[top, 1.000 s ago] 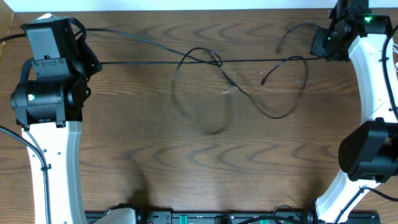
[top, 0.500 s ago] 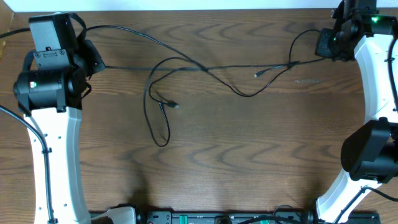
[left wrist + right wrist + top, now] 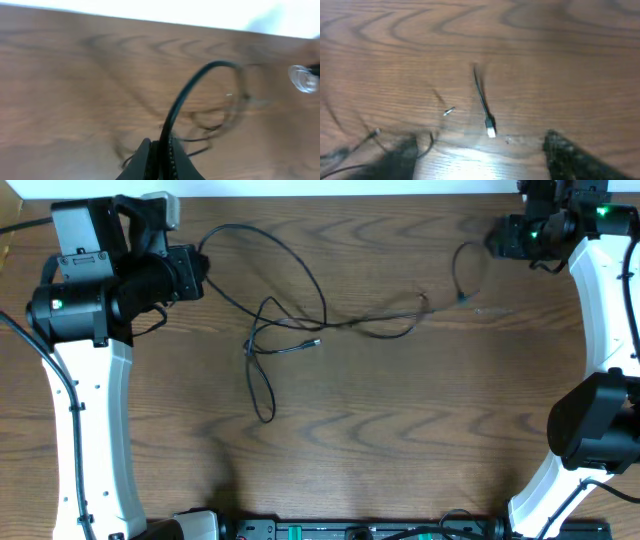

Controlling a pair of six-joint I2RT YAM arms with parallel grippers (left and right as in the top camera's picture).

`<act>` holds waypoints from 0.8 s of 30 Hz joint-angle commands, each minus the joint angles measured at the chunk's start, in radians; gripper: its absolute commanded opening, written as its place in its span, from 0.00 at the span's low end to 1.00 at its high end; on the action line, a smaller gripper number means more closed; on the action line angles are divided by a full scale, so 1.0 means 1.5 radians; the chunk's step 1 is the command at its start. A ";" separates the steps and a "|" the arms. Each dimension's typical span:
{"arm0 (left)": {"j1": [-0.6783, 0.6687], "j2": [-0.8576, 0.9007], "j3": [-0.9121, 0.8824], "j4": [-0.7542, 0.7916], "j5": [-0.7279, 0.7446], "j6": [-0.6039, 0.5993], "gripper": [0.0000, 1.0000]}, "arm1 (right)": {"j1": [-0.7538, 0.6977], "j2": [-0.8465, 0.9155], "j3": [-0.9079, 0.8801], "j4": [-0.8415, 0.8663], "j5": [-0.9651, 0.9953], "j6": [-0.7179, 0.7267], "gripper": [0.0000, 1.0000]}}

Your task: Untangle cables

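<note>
Left gripper (image 3: 160, 152) clamped on thin black flexible cable (image 3: 179, 100); right gripper (image 3: 480, 157) open, empty. I would draw slowly, avoiding tightening.

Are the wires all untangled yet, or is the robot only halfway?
Not finished. Done so far, it seems: one plug end is loose by the open right gripper. In hand: the left gripper is shut on a black cable. Left: the cables cross and loop over each other left of the middle of the table.

Built of white links and bulky black joints, left arm (image 3: 95, 420) and right arm (image 3: 600, 310) alike. Lit by a small green light (image 3: 57, 305) each. Tipped by a black left claw (image 3: 159, 146).
</note>
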 commanded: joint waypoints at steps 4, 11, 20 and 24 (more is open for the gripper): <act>-0.008 -0.001 0.014 0.076 0.156 0.006 0.07 | 0.033 0.006 -0.001 -0.002 -0.195 -0.096 0.85; -0.025 -0.001 0.014 0.239 0.162 -0.131 0.07 | 0.085 0.006 -0.001 0.002 -0.307 -0.122 0.85; -0.050 -0.001 0.014 0.317 0.134 -0.167 0.08 | 0.179 0.006 -0.001 -0.003 -0.307 -0.122 0.85; -0.050 -0.001 0.014 0.313 0.106 -0.167 0.08 | 0.207 0.006 -0.001 -0.003 -0.307 -0.121 0.85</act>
